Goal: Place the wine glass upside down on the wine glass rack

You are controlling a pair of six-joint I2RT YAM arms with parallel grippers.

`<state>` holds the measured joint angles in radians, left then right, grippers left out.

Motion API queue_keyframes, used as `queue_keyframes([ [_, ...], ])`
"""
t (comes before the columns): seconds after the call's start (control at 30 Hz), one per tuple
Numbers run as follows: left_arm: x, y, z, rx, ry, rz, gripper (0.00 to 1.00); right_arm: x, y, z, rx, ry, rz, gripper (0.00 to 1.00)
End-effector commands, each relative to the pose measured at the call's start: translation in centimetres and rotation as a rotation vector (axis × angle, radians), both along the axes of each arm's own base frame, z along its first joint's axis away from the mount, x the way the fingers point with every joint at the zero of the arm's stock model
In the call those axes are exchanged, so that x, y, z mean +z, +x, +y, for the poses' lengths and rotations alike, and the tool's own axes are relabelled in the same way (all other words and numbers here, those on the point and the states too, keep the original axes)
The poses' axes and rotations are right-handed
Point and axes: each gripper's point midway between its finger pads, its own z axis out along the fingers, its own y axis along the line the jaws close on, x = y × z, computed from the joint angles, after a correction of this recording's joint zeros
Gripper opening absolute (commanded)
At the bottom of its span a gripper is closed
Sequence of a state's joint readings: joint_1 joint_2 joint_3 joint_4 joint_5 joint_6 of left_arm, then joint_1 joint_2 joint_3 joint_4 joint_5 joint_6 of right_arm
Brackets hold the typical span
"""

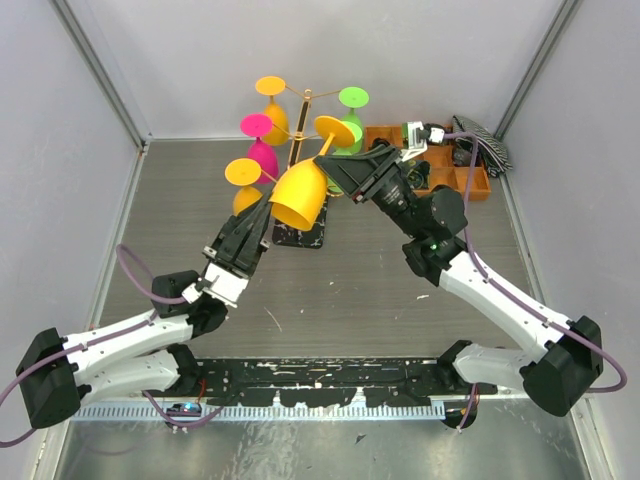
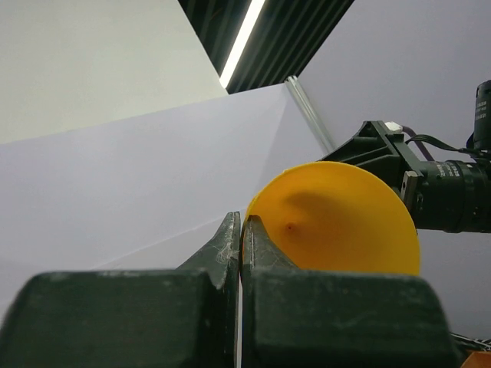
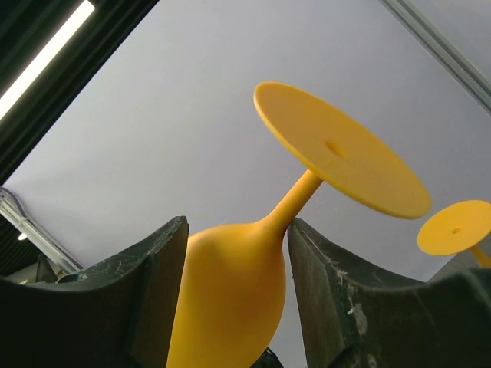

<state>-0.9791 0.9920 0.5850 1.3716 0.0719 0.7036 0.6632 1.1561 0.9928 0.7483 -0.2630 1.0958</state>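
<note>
An orange-yellow wine glass (image 1: 298, 195) hangs in the air in front of the gold wine glass rack (image 1: 307, 105), tilted, foot up and mouth facing down-left. My right gripper (image 1: 335, 172) is closing on its bowl. In the right wrist view the bowl (image 3: 230, 291) fills the gap between the fingers of the right gripper (image 3: 238, 230), with the foot above. My left gripper (image 1: 268, 208) sits at the lower left of the glass's rim. The left wrist view has the left gripper (image 2: 241, 218) shut on the glass's rim, pinched between its tips.
Several other glasses hang foot-up on the rack: yellow (image 1: 270, 86), green (image 1: 352, 97), pink (image 1: 256, 125) and orange (image 1: 243, 172). The rack's black speckled base (image 1: 300, 238) lies under the held glass. An orange compartment tray (image 1: 470, 182) stands at the back right, behind my right arm.
</note>
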Motion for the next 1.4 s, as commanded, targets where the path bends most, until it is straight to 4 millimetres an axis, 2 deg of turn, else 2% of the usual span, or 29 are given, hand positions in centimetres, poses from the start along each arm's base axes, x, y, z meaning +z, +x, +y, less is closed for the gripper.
queue_keyframes([
  [0.0, 1.3, -0.7, 1.3, 0.013, -0.062, -0.035, 0.00, 4.2, -1.4, -1.0, 0.010, 0.118, -0.093, 0.58],
  [0.17, 0.9, -0.4, 1.1, 0.017, -0.054, -0.026, 0.00, 4.0, -1.0, -1.1, -0.011, 0.123, -0.092, 0.48],
  [0.37, 0.7, 0.1, 1.0, 0.029, -0.054, -0.009, 0.00, 3.9, -1.1, -1.0, -0.007, 0.131, -0.105, 0.30],
  [0.43, 0.5, 0.2, 0.9, 0.030, -0.049, -0.005, 0.04, 3.9, -1.1, -0.9, -0.014, 0.120, -0.114, 0.25],
  [0.57, -0.2, 0.5, 1.3, 0.047, -0.053, 0.022, 0.17, 3.6, -0.7, -1.1, -0.065, 0.070, -0.129, 0.11],
  [0.7, -1.0, 0.7, 2.0, 0.065, -0.060, 0.046, 0.24, 3.6, -0.4, -1.9, -0.154, 0.023, -0.152, 0.03],
  [0.83, -2.2, 0.6, 2.5, 0.082, -0.046, 0.058, 0.42, 3.5, 0.0, -3.1, -0.242, -0.004, -0.167, 0.01],
  [0.97, -4.5, 0.7, 3.4, 0.088, -0.037, 0.111, 0.56, 3.2, 0.5, -4.5, -0.363, -0.076, -0.189, 0.01],
  [1.07, -6.8, 1.3, 4.7, 0.080, -0.072, 0.223, 0.59, 2.3, 1.3, -5.6, -0.466, -0.179, -0.204, 0.01],
  [1.17, -8.2, 2.9, 6.3, 0.124, -0.130, 0.363, 0.59, 0.7, 1.4, -6.0, -0.514, -0.299, -0.243, 0.01],
  [1.23, -8.3, 3.6, 6.8, 0.155, -0.137, 0.422, 0.58, -0.6, 1.2, -5.7, -0.510, -0.382, -0.286, 0.01],
  [1.37, -6.8, 4.3, 7.6, 0.186, -0.160, 0.496, 0.59, -4.0, 0.7, -4.7, -0.465, -0.535, -0.364, 0.01],
])
